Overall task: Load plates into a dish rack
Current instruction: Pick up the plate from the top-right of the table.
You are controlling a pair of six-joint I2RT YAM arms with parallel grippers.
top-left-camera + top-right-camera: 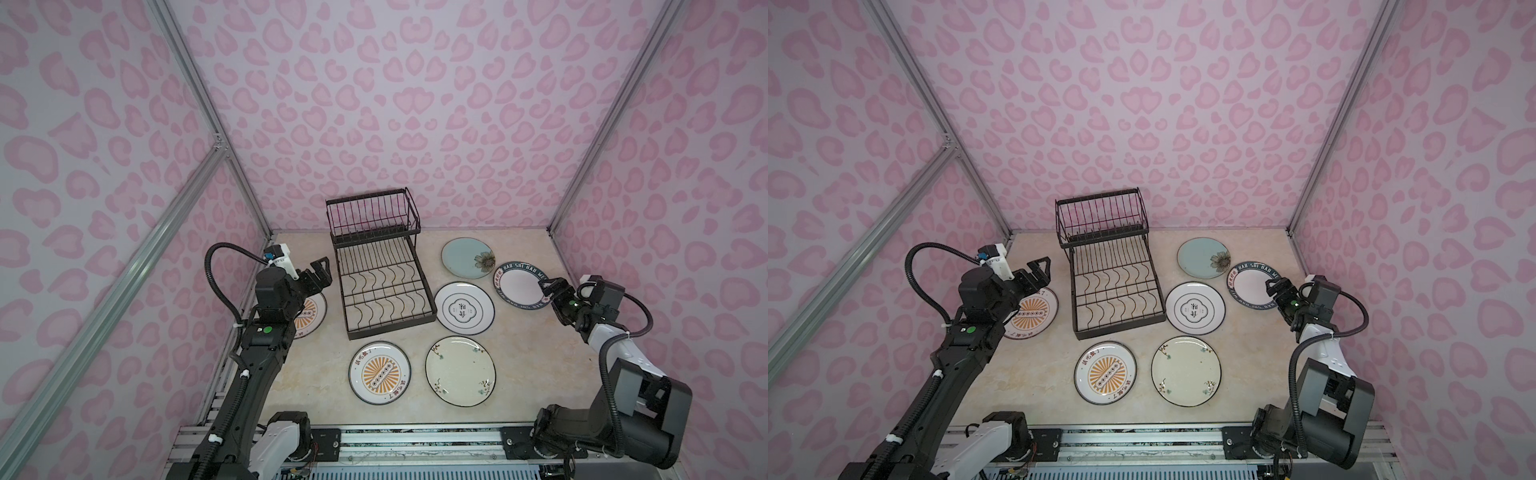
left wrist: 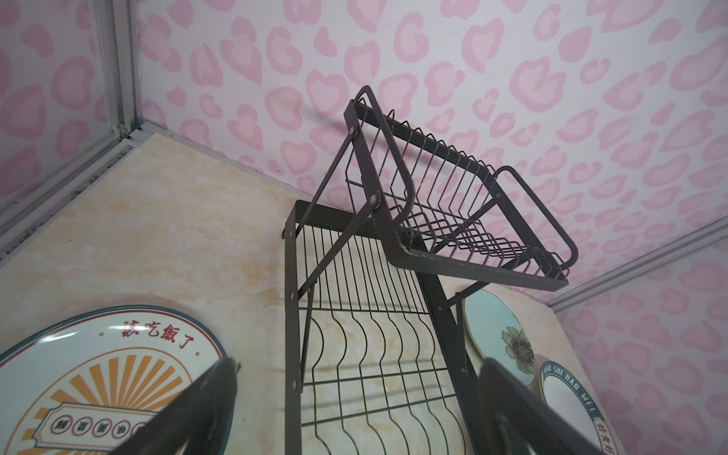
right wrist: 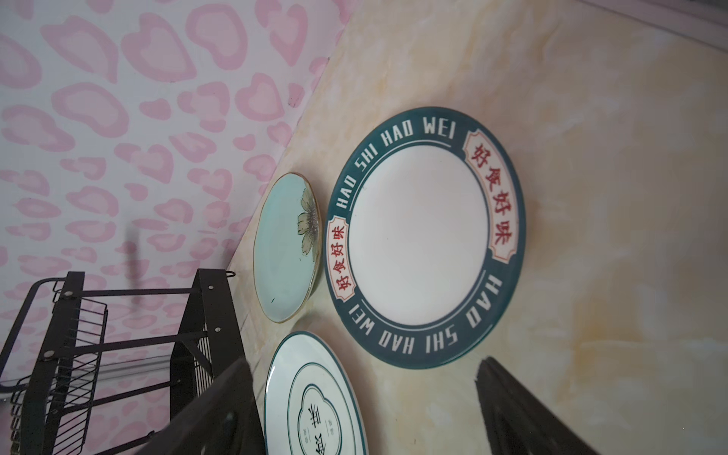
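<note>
Plates (image 1: 460,370), 6 flat on the counter (image 1: 316,374), look stiff, slick, breakable; grip rims. Left hand (image 1: 321,266), right hand (image 1: 545,290) released, empty.

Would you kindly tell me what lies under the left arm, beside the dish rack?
An orange sunburst plate lies flat there. The left arm covers its side away from the dish rack, so that part of the rim is hidden.
</note>
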